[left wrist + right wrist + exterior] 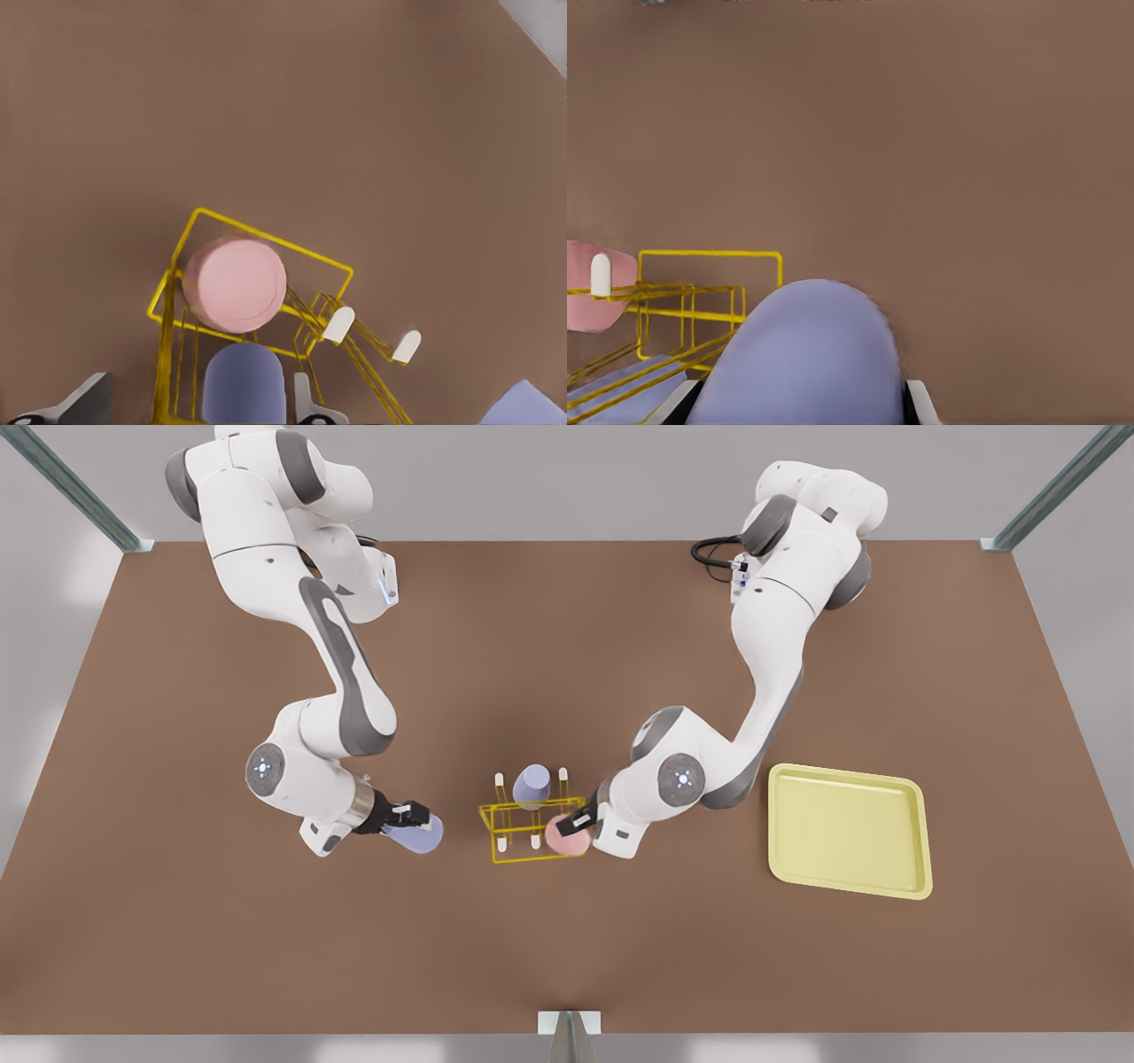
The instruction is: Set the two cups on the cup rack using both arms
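Judging from how things lie, the task is about half done. The pale pink tapered tumbler (565, 838) sits upturned at the 4 o'clock corner of the bright-yellow wire cup rack (493, 841), with the left gripper (578, 817) just above it, fingers spread and apparently empty. At the rack's 9 o'clock, the right gripper (403, 821) is clamped on the pale lavender tapered tumbler (418, 837), which has yet to be racked; a second lavender tumbler (532, 784) occupies a 12 o'clock peg.

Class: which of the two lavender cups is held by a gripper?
The lavender cup off the cup rack, in the right gripper; the other sits racked.
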Tool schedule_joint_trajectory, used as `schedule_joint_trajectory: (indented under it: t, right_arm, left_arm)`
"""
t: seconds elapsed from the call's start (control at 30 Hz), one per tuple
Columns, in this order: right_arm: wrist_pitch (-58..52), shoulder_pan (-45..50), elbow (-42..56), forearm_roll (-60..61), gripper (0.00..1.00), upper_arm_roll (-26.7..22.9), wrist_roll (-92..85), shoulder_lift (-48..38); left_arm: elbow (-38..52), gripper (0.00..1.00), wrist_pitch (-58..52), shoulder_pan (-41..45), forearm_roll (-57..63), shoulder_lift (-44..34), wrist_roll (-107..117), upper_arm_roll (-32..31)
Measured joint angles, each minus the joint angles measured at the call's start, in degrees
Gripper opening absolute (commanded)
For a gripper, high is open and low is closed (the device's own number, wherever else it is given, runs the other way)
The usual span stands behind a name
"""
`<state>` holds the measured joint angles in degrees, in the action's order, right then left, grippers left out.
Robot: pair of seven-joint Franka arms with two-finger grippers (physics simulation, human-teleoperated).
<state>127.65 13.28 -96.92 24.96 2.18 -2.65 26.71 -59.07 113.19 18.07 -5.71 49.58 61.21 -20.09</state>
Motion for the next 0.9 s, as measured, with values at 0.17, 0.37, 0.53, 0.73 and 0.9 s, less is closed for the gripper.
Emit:
schedule_joint_trajectory:
  t: [0.17, 0.37, 0.53, 0.73, 0.9]
  right_arm:
    - [-1.6, 1.7, 6.4, 3.4, 0.83, 0.5, 1.7, 2.3]
    - [-2.4, 4.1, 14.9, 5.7, 0.83, 1.9, 5.1, 7.4]
    - [-2.3, 5.6, 17.2, 6.2, 0.83, 2.1, 7.7, 9.7]
    - [-1.6, 7.5, 17.6, 6.4, 0.83, 2.1, 10.0, 11.7]
    - [-0.5, 8.4, 17.7, 6.2, 1.0, 2.1, 11.4, 13.0]
  left_arm:
    - [-0.9, 1.0, -17.6, -20.2, 9.1, -11.3, -6.2, 0.1]
    - [-29.3, 1.0, -25.1, -20.5, 9.2, -34.5, -19.6, 11.3]
    - [-27.2, 1.0, -31.3, -20.6, 6.7, -33.4, -28.1, 11.3]
    - [-27.1, 1.0, -36.4, -20.9, 3.3, -33.4, -35.6, 11.2]
    - [-27.2, 1.0, -38.9, -20.9, 2.6, -33.5, -40.1, 11.2]
